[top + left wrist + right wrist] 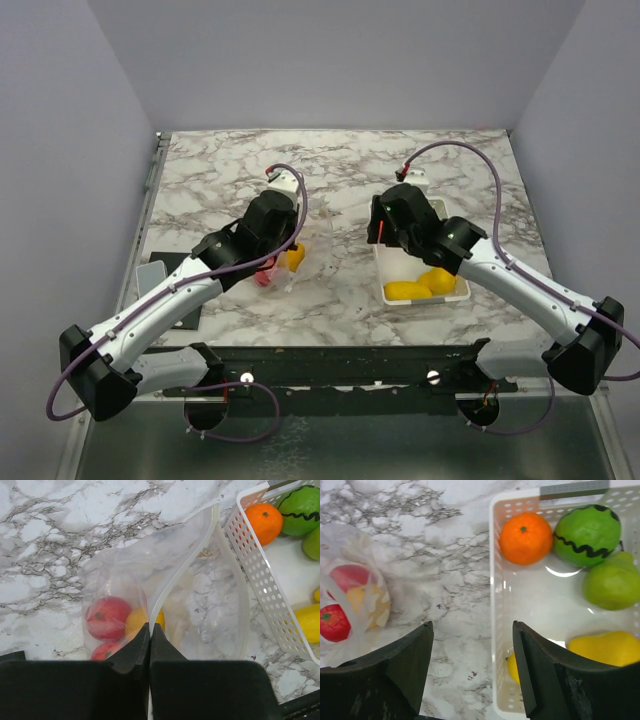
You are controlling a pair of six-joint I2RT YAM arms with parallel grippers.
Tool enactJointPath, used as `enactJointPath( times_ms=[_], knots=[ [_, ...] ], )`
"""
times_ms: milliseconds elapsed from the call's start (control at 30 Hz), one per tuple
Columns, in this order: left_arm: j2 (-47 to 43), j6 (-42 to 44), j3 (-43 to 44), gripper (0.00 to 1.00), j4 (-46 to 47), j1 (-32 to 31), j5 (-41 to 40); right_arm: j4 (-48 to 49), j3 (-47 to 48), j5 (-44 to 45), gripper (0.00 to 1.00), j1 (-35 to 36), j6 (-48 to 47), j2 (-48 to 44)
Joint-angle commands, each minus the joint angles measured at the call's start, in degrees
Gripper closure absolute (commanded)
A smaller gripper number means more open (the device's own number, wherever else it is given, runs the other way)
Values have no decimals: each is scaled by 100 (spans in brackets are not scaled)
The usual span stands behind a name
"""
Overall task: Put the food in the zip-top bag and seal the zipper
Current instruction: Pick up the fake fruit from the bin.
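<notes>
Left hand (150, 628) clamps a clear plastic bag (212, 605): two red fruits (107, 617), one yellow (136, 622). Right hand (472, 627) gapes over five fruits (525, 537) in a white tray (493, 605).

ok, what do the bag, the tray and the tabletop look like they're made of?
Bag: thin, soft, clear plastic film; the red fruit shows through and it creases. Tray: rigid white plastic, glossy, its walls punched with rows of small holes. Tabletop: smooth white-grey marble pattern; whether it is real stone or printed laminate, I cannot tell.
</notes>
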Motion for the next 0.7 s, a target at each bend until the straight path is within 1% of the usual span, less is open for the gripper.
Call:
enactJointPath(
  times_ms=[0,167,367,533,667],
  knots=[
    [-171,65,-156,100,154,50,-138,-843,-78,756,28,-58,276,-224],
    [-305,52,-254,100,206,59,-102,-1363,-383,938,22,-243,729,-383],
    [-417,43,-319,100,233,54,-43,-1766,-742,1162,12,-372,1282,-511],
    [-478,37,-354,100,264,53,14,-2131,-946,1436,10,-431,1805,-444],
    [-488,16,-373,100,273,56,91,-2121,-1193,1420,8,-554,1938,-393]
  ],
)
